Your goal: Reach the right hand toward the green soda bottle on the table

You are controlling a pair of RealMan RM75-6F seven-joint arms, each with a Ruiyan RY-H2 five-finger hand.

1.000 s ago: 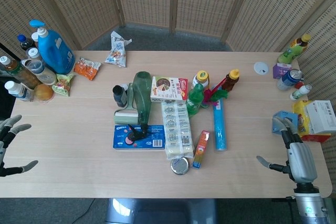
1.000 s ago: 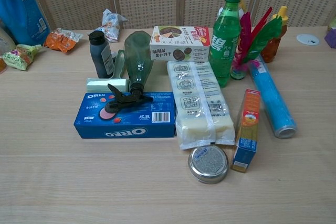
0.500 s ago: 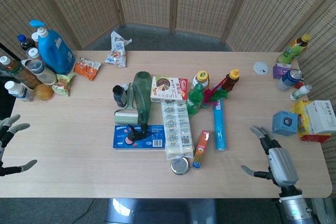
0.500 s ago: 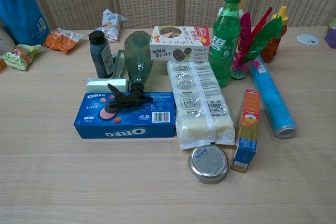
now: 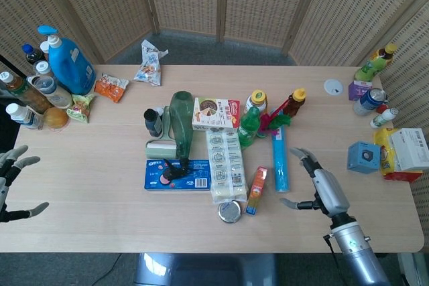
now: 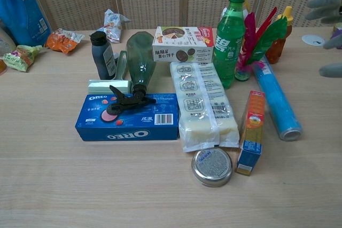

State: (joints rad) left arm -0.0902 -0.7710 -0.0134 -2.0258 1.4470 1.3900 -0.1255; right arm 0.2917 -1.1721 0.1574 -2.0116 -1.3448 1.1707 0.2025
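The green soda bottle [image 5: 249, 127] [image 6: 229, 38] stands upright in the middle of the table, beside a yellow-capped bottle [image 5: 255, 102] and a shuttlecock with pink and green feathers [image 6: 256, 36]. My right hand [image 5: 320, 189] hovers open to the right of the blue roll [image 5: 279, 160], well short of the bottle; its fingertips [image 6: 326, 1] show at the right edge of the chest view. At the left edge of the head view, off the table, my left hand [image 5: 9, 182] hangs open.
Between hand and bottle lies the blue roll [image 6: 278, 102]; nearby are an orange box [image 6: 251, 132], a white packet [image 6: 206, 105] and a round tin [image 6: 212, 166]. An Oreo box [image 6: 128, 117], green spray bottle [image 6: 140, 62] and biscuit box [image 6: 183, 43] sit left. Bottles and boxes line both table ends.
My right hand has moved left and forward from the table's right edge toward the middle, and its fingertips now enter the chest view. The left hand has stayed put.
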